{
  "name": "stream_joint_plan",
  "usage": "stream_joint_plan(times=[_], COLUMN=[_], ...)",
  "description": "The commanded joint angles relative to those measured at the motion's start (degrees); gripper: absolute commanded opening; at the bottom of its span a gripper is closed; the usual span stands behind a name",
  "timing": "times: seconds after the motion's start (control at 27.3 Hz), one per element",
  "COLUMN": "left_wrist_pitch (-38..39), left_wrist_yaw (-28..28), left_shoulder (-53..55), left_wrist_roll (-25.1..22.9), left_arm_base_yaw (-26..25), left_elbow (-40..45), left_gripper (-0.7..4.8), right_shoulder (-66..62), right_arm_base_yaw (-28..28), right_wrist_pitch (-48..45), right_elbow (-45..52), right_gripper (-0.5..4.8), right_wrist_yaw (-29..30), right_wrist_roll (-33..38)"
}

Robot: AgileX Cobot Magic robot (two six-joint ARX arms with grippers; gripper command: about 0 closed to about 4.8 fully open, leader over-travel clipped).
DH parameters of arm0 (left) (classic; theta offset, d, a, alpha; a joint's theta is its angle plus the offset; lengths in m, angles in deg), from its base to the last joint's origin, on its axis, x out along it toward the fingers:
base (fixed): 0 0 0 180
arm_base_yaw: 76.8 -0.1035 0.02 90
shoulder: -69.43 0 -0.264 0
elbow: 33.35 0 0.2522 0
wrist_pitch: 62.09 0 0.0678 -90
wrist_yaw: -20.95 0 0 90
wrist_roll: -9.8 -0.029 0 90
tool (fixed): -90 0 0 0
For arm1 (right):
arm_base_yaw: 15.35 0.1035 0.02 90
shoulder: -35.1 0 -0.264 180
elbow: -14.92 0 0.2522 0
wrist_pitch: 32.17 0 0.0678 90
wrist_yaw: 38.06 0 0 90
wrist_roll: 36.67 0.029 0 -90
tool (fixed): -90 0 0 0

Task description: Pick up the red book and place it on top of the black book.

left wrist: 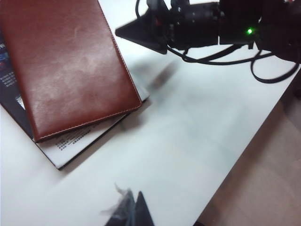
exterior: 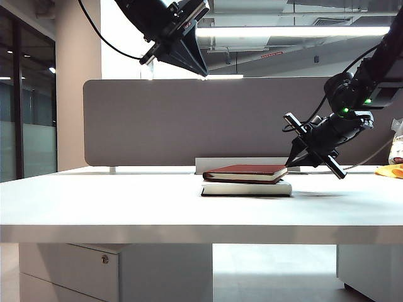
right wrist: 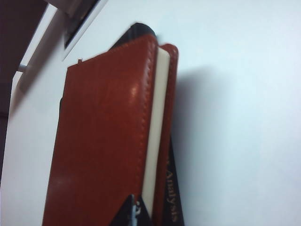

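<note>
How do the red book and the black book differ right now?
The red book lies on top, the black book flat on the table beneath. The red cover is plain maroon leather; the black cover carries light print. The red sits skewed, leaving black corners showing. Both lie closed. Neither gripper holds either.

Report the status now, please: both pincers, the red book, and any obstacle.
Left pincer high above table, shut, empty. Right pincer shut, at right edge of red book. Red book lies skewed on black book. No obstacle seen.

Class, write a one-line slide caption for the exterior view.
Red book lies on the black book; shut right gripper at its edge, left gripper raised high.
</note>
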Motion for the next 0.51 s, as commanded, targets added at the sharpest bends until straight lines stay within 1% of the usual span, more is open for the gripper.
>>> stream_joint_plan(times=[0.04,0.51], left_wrist_pitch=[0.17,0.26], left_wrist_yaw=[0.04,0.04], left_shoulder=[-0.9,-1.81], left_wrist_roll=[-0.28,-0.5], left_arm_base_yaw=[0.09,0.11], left_elbow=[-0.15,-0.15], left_gripper=[-0.05,-0.05], right_shoulder=[0.0,-1.27], right_arm_base_yaw=[-0.09,-0.11], right_wrist_pitch=[-0.83,-1.51], right_elbow=[-0.26,-0.26], right_gripper=[-0.07,-0.07], right_wrist_yaw=[-1.33,-0.74], right_wrist_roll=[-0.79,-1.6])
